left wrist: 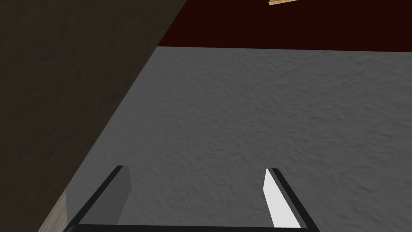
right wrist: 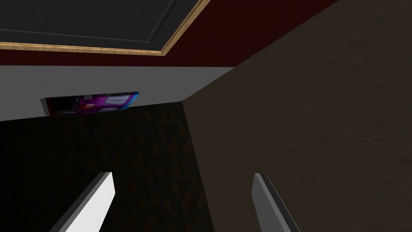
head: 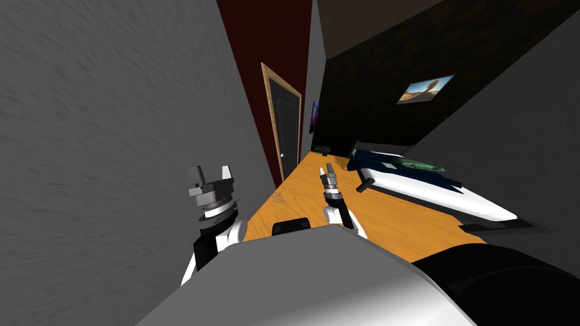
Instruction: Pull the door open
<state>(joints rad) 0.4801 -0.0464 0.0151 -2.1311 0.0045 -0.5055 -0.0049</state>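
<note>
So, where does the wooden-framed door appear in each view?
Head view: the door, dark, left of centre, beside the far end of the orange floor.
Left wrist view: a sliver of its wooden frame, beyond the grey wall ahead of the left hand.
Right wrist view: the door, one corner of it, near the purple picture, ahead of the right hand.
Shared landmark: the dark red wall around the frame.

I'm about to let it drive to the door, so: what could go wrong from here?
1. The door is far down the room, its small knob well beyond both open jaws; a reach from here would likely miss.
2. The left jaws sit close to the grey wall; moving forward could scrape it.
3. The bed narrows the floor on the right, so a wide swing might clip it.
</note>
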